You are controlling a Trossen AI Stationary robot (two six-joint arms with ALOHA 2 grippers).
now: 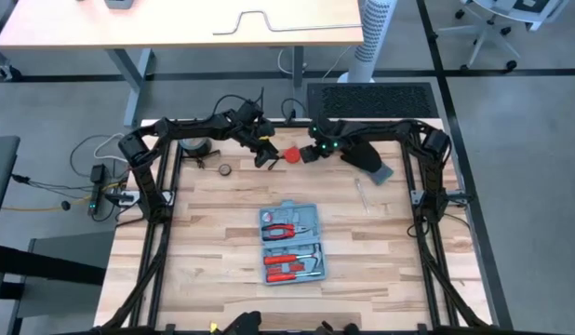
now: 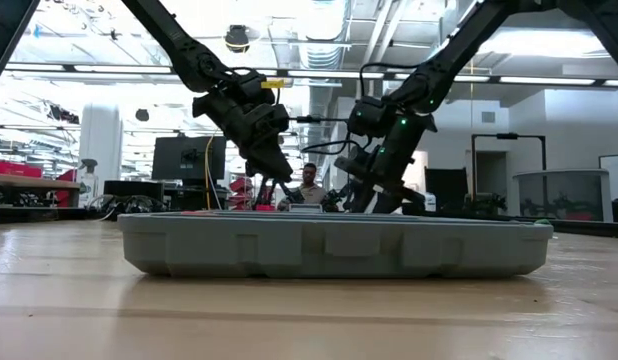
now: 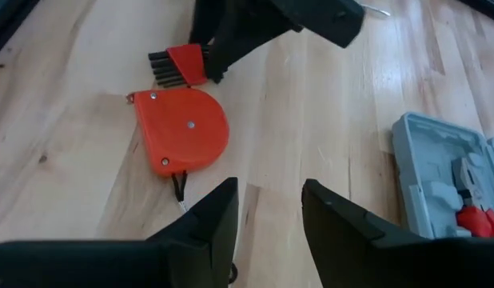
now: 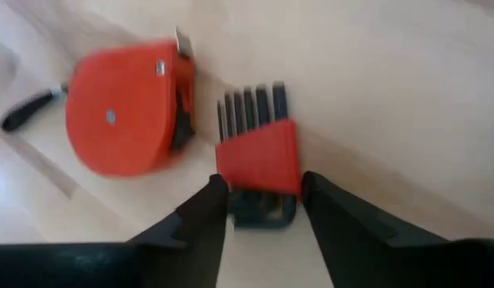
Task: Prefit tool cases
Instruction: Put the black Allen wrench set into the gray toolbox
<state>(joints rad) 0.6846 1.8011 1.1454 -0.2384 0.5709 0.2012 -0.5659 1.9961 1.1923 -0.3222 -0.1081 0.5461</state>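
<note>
1. The left gripper (image 1: 266, 155) hangs over the far middle of the table (image 1: 213, 251), its fingers spread with nothing between them. Through its own camera the red tape measure (image 3: 183, 130) lies just ahead of the fingertips, flat on the wood.

2. The tape measure sits between the two grippers. Touching or nearly touching it on the far side is a red hex-key set (image 4: 257, 152), its keys running alongside the tape.

3. The right gripper (image 1: 309, 154) faces the left one across these two tools. Its fingers straddle the hex-key holder, one on each side; whether they already pinch it, I can't tell.

4. The case (image 1: 291, 242) lies open at mid-table, well nearer the front edge than either gripper, its long axis running front to back, slightly skewed. Red-handled tools already fill several slots.

5. My read: the next move carries a loose tool from the back toward the case. Both arms look about equally near; the right one is better placed for the hex keys.

6. No brand, label or writing is legible on anything.
</note>
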